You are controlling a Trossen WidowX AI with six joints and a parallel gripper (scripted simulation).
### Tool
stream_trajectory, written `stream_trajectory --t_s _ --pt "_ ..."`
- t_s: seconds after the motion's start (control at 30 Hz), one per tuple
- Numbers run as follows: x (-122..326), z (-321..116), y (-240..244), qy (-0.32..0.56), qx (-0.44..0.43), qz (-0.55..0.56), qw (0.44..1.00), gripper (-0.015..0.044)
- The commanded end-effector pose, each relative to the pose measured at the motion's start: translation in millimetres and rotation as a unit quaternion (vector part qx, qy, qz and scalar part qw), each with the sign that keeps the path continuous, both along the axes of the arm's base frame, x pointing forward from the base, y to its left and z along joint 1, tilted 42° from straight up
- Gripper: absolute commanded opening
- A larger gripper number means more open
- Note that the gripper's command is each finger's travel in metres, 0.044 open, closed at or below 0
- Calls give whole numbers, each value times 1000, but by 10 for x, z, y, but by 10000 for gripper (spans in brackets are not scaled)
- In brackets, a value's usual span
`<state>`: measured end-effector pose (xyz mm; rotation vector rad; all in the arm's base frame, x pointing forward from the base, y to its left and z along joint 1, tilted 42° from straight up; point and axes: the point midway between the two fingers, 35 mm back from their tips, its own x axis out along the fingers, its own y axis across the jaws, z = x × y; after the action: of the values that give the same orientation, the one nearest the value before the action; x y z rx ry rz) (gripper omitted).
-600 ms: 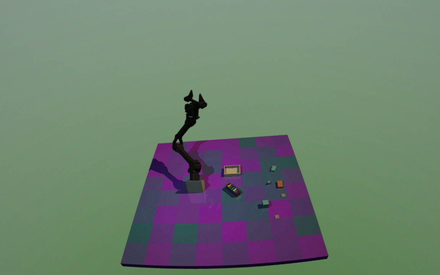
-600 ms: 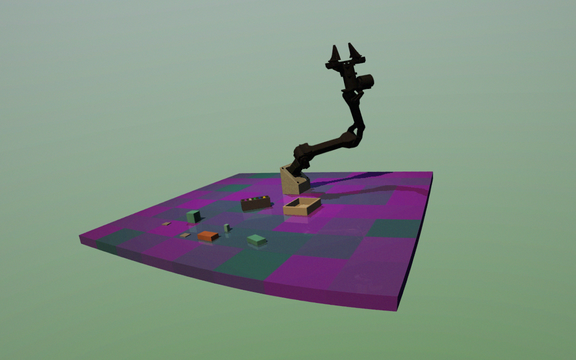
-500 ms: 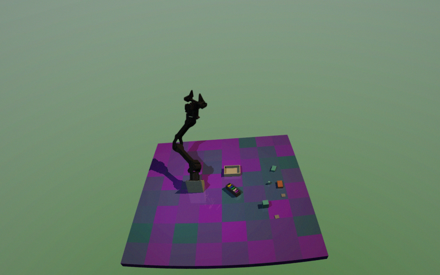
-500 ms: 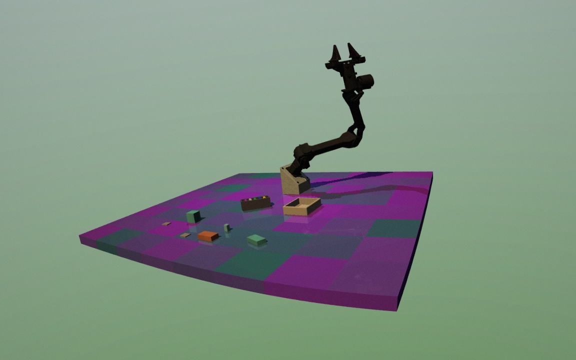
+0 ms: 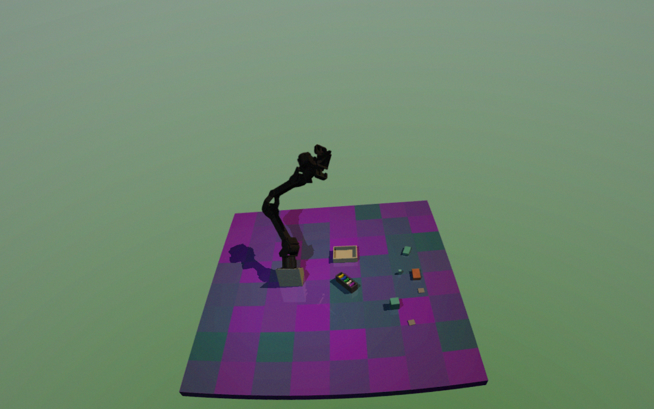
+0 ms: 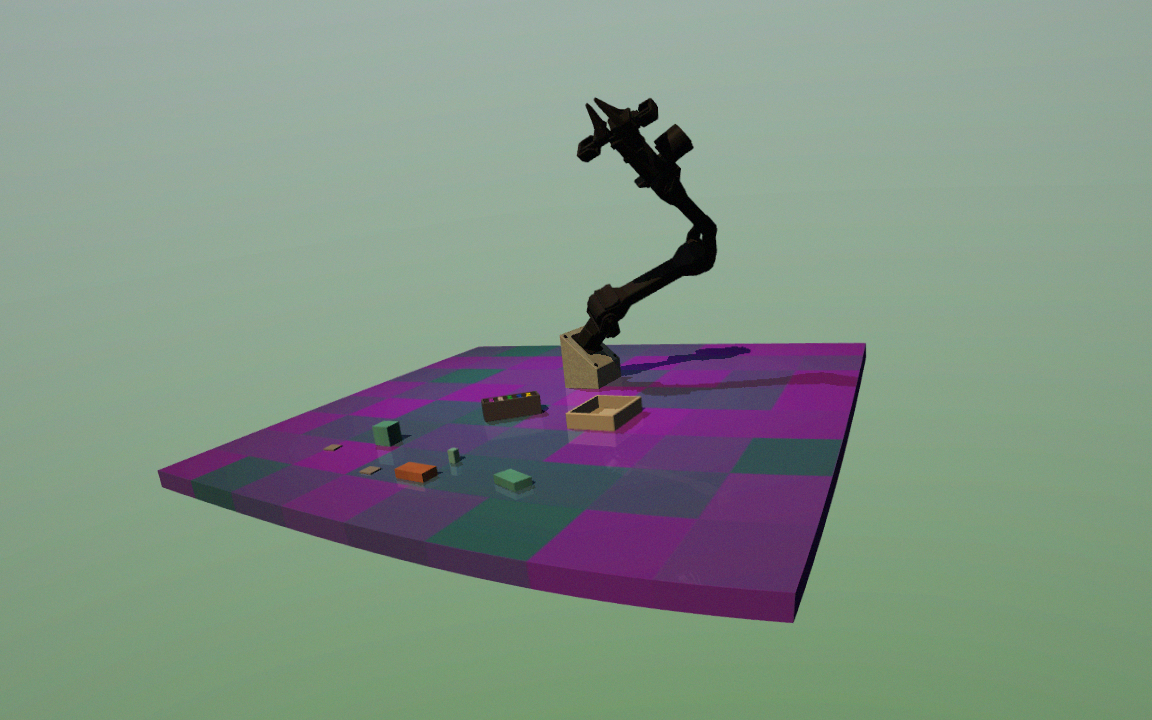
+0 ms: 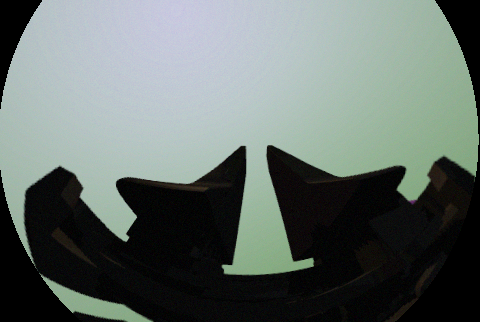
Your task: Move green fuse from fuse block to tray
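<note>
The green fuse [image 5: 346, 280] looks small, light and stiff, perhaps slippery; I would take it by its upper sides; it sits in the fuse block [image 5: 345, 285] [image 6: 511, 409], well below and apart from the gripper [image 5: 328, 161] [image 6: 591, 101] [image 7: 256, 146], whose fingers are partly open, holding nothing

Dim light is reaching me, and my arm is showing nearly black. In the wrist view, a pale lilac glow is spreading above and left of my fingertips, fading to green at right. Black corners are enclosing that round view, and its rim is bending my gripper's [image 5: 325, 162] [image 6: 592, 101] [image 7: 256, 149] body into a curve. Far below my fingers, bluish and reddish shadows are crossing the tabletop [image 5: 312, 343] [image 6: 616, 546], whose near edge is bowing. Fine grain is speckling the glow.
</note>
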<state>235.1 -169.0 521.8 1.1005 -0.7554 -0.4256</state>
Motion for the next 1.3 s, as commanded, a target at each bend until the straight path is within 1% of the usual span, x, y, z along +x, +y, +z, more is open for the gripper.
stream_trajectory --t_s 0.0,0.07,0.17,0.33,0.5,0.67,0.83,1.0,1.07,1.17,1.23,1.27 --pt "439 -430 -53 136 -40 24 990 74" --pt "620 -651 -73 197 -60 37 978 74" --pt "910 -1081 -98 305 -97 65 945 74" --pt "1268 -1835 -67 456 -162 134 864 74" --pt "1477 -2654 60 573 -233 234 751 74" --pt "1511 -3440 275 634 -299 352 620 74" --pt "1375 -4182 583 634 -361 488 480 74" --pt "1099 -4778 944 570 -407 619 357 74" --pt "958 -4971 1098 527 -421 667 316 74" --pt "699 -5231 1364 438 -437 741 262 74" --pt "593 -5310 1468 398 -441 766 247 74" --pt "580 -5319 1481 393 -441 769 245 74"
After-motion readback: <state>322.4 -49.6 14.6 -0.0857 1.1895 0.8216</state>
